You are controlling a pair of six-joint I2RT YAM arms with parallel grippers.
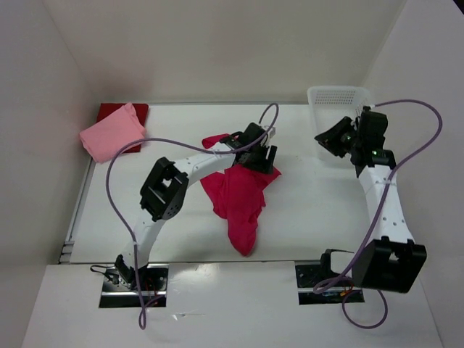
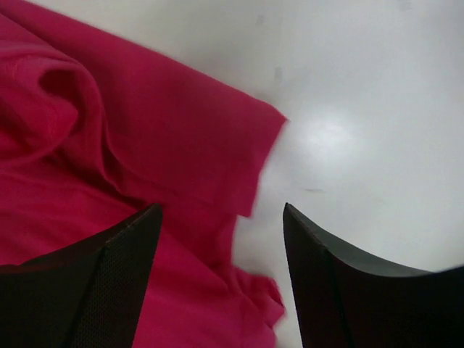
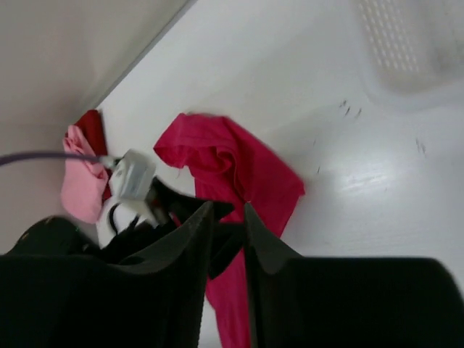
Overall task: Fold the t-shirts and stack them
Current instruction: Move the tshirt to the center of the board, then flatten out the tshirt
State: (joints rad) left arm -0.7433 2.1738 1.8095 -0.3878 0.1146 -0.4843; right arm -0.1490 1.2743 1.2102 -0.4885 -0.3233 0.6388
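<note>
The white worktop (image 1: 312,217) carries everything. The white mesh basket (image 1: 335,98) stands at its far right corner.

The left arm (image 1: 163,192) reaches out well to the left of the basket, and the right arm (image 1: 384,210) rises just on the near side of it.

The magenta-crimson shirt (image 1: 239,206) is the largest cloth. It lies unfolded and rumpled, well left of the basket and nearer the arm bases, with one sleeve spread toward the far side and its long body trailing toward the near edge.

The light pink shirt (image 1: 112,136) lies folded at the far left corner, across the worktop from the basket. It lies on top of the dark red shirt (image 1: 138,112), which shows only as a flat corner past it.

The left end effector (image 1: 259,158) hangs over the upper part of the magenta-crimson shirt with its jaws spread wide. In the left wrist view the cloth's edge lies below them, ungripped.

The right end effector (image 1: 330,141) hovers just in front of the basket. Its jaws are a narrow gap apart with nothing between them.
</note>
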